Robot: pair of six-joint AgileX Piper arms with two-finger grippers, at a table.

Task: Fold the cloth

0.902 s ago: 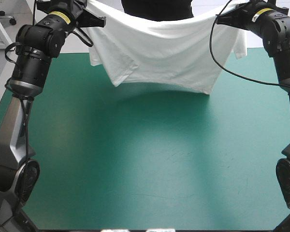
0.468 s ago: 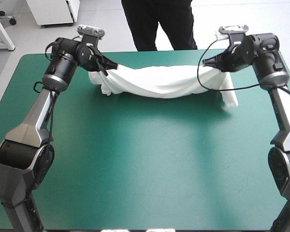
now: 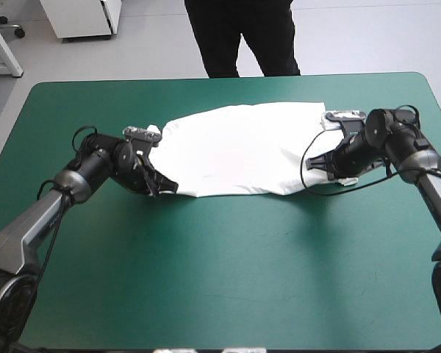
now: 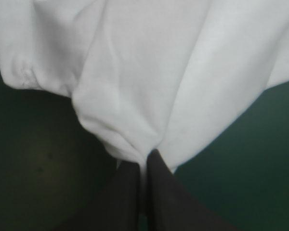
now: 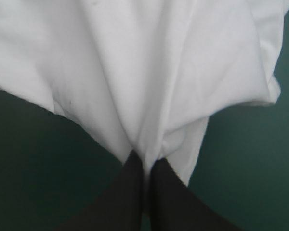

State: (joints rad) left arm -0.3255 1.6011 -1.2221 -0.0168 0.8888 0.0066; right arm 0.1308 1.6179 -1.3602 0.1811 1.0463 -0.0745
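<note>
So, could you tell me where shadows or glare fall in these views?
High view: soft shadow on the table along the T-shirt's near edge and under the left gripper and right gripper. Left wrist view: table by the T-shirt in deep shade. Right wrist view: T-shirt bright, folds softly shaded.

Nothing readable in this one, tbh.
The T-shirt (image 3: pixel 239 151) is plain white, the teal-green cover (image 3: pixel 228 257) carries no print, and no letters or numbers show on the left gripper (image 4: pixel 143 158) or right gripper (image 5: pixel 145 162).

One T-shirt (image 3: pixel 235 158), one table (image 3: pixel 228 279), one left end effector (image 3: pixel 164 187), one right end effector (image 3: pixel 314 164).
</note>
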